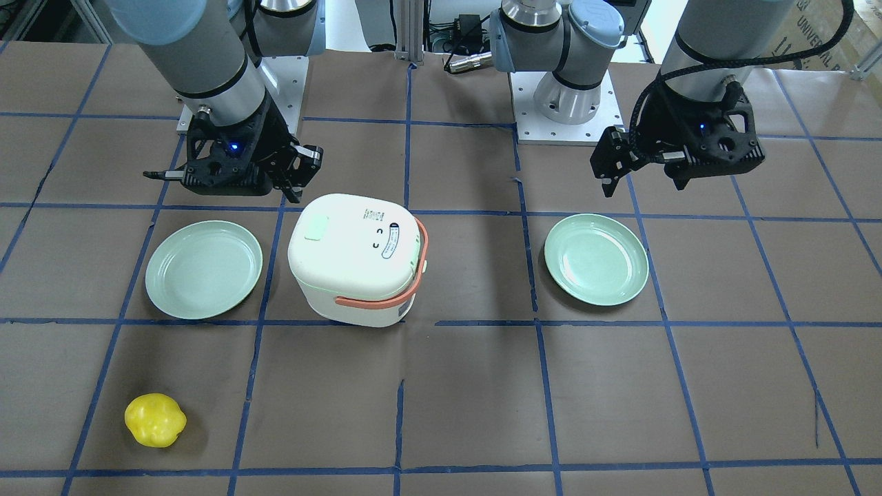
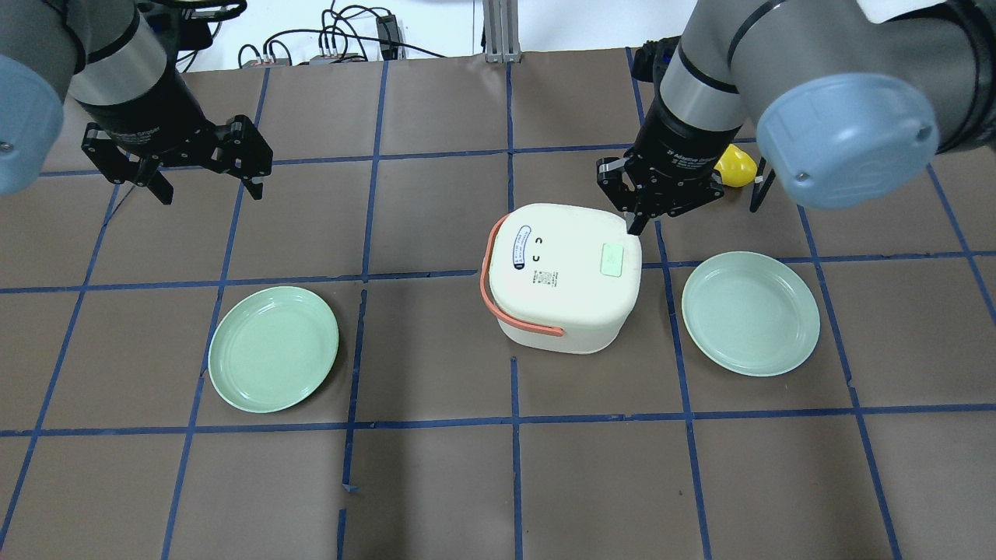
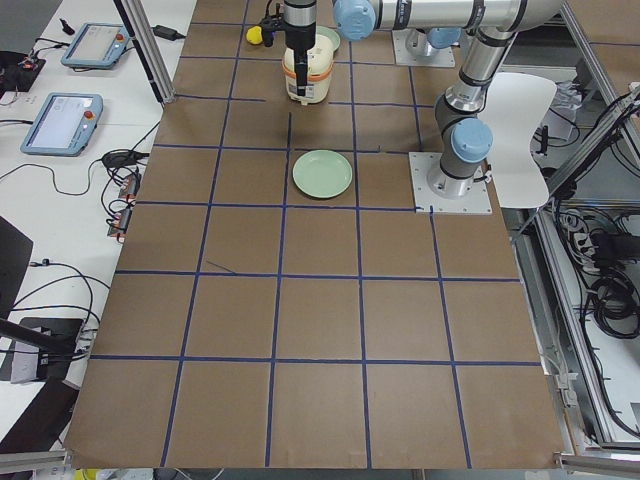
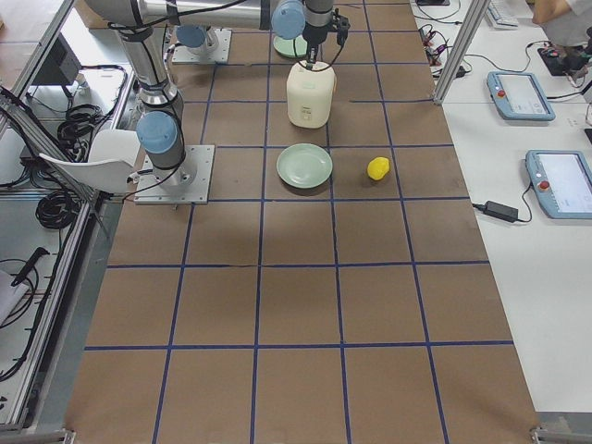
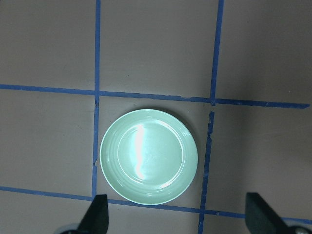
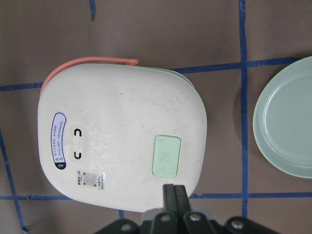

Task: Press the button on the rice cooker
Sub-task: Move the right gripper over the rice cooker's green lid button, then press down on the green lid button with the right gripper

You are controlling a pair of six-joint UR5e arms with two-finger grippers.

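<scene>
Overhead exterior view has the rice cooker point(image 2: 564, 280) mid-table, bare paper on most sides – a green plate point(image 2: 751, 313) just beside it. Right gripper point(image 2: 632, 227), fingers point(image 6: 174, 192) pressed together, sits at the lid's edge by the button point(image 2: 613, 259); contact's unclear. Left gripper point(image 2: 212, 193) is spread wide, holding nothing. Yellow object point(image 2: 735, 165) is half hidden behind the right arm.

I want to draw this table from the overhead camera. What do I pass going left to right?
A green plate → white rice cooker → second green plate. The yellow object lines up with that last plate.
</scene>
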